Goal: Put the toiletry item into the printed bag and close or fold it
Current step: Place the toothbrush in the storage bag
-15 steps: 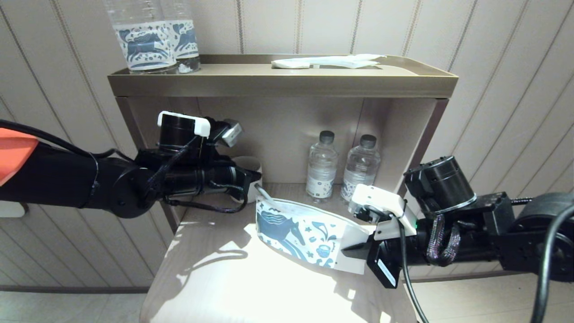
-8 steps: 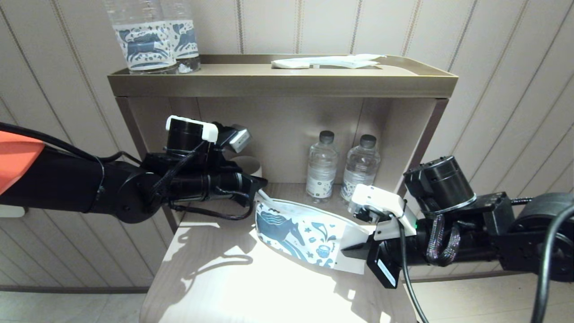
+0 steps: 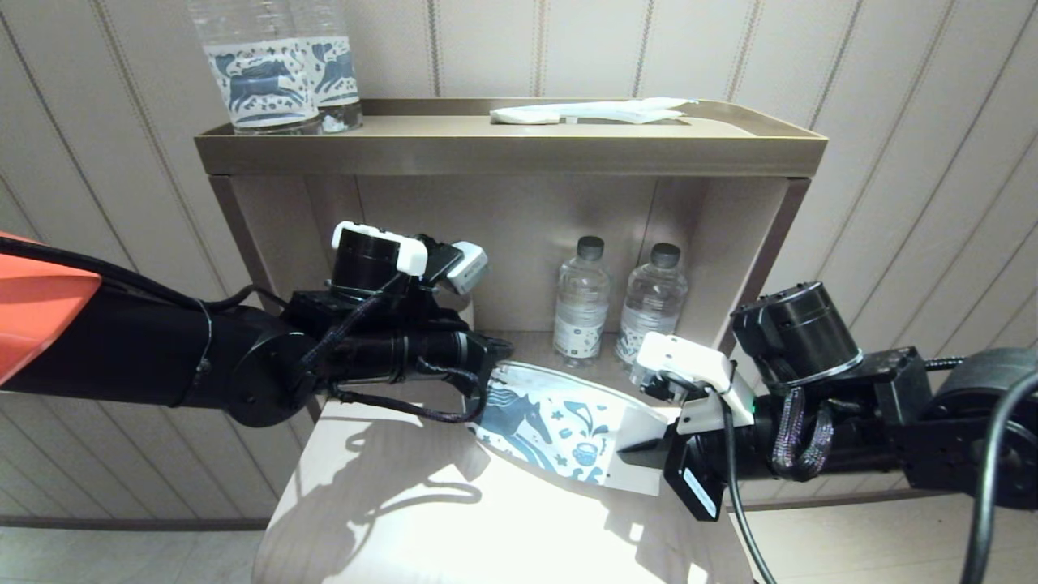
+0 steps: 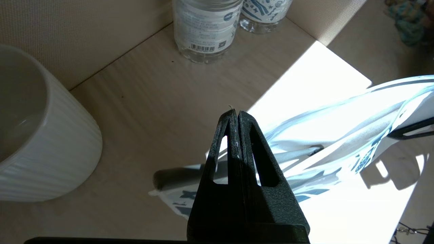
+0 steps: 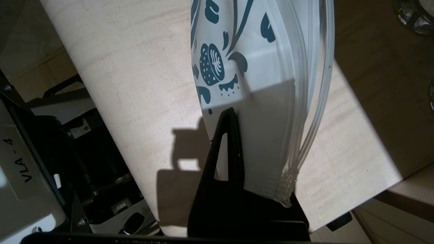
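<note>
The printed bag [image 3: 551, 418] lies slanted on the lower shelf, white with a blue horse, its mouth gaping along the top edge [image 4: 339, 135]. My right gripper [image 3: 628, 454] is shut on the bag's plain right end [image 5: 264, 67]; one finger [image 5: 230, 135] presses its printed side. The toothbrush [image 4: 291, 154] rests inside the bag as a slim pale shaft, and its shadowed end [image 4: 166, 178] sticks out of the bag's left end. My left gripper [image 4: 234, 113] hangs shut just above that end with nothing held. In the head view it [image 3: 503, 353] hides the toothbrush.
A white ribbed cup [image 4: 40, 135] stands at the shelf's back left, close to my left arm. Two small water bottles [image 3: 581, 304] [image 3: 653, 304] stand behind the bag. On the top tray [image 3: 511, 150] are horse-label bottles [image 3: 259, 73] and a white wrapped packet [image 3: 592, 112].
My left arm has moved right toward the bag, and its shut fingers now cover the protruding toothbrush handle. The bag's left end has not noticeably moved. The right arm has not moved.
</note>
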Controlling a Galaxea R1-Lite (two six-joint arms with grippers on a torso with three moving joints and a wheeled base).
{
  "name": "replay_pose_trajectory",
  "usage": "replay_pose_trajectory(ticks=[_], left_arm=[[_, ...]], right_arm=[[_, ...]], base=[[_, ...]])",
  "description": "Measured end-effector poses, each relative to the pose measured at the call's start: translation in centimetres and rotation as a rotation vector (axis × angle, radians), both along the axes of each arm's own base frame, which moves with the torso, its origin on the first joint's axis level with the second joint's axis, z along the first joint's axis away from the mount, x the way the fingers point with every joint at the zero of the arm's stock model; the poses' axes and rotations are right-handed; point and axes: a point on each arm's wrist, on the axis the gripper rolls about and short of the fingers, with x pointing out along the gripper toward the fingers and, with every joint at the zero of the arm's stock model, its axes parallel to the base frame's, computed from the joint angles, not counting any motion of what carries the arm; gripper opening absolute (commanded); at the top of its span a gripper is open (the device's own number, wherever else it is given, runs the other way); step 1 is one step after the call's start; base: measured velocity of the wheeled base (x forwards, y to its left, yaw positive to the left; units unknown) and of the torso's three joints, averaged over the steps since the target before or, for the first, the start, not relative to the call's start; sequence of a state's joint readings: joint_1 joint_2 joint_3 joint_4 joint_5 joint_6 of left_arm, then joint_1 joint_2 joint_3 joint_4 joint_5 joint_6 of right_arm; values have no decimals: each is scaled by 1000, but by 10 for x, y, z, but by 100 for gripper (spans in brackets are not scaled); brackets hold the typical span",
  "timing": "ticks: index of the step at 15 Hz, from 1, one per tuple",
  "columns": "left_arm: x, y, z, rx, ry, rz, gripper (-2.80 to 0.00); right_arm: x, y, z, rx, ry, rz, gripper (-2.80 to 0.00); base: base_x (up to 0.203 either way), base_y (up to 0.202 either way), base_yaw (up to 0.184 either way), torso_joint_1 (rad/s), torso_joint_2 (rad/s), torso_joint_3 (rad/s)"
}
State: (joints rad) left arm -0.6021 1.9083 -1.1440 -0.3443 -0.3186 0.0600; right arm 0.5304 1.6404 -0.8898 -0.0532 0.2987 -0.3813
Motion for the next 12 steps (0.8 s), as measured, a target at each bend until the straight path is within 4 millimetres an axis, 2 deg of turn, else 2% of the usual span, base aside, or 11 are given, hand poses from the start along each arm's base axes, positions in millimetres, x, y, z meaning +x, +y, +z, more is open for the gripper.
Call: replay_pose_trajectory(ticks=[2,6,8,12], left_arm=[[3,2,4,0,-16,29,-280],[15,26,14,-9,-40,101,-280],[18,34,11,-3,-31,122,-280],[21,35,5,5,-19,126,-280]], right_arm=[[0,0,0,-1,1,0,-280],[0,0,-1,-2,2,1,-280],[0,0,-1,-2,3,2,-280],[0,0,-1,-2,4,2,-280]], base=[[0,0,0,0,0,0],[0,0,0,0,0,0],[0,0,0,0,0,0],[0,0,0,0,0,0]])
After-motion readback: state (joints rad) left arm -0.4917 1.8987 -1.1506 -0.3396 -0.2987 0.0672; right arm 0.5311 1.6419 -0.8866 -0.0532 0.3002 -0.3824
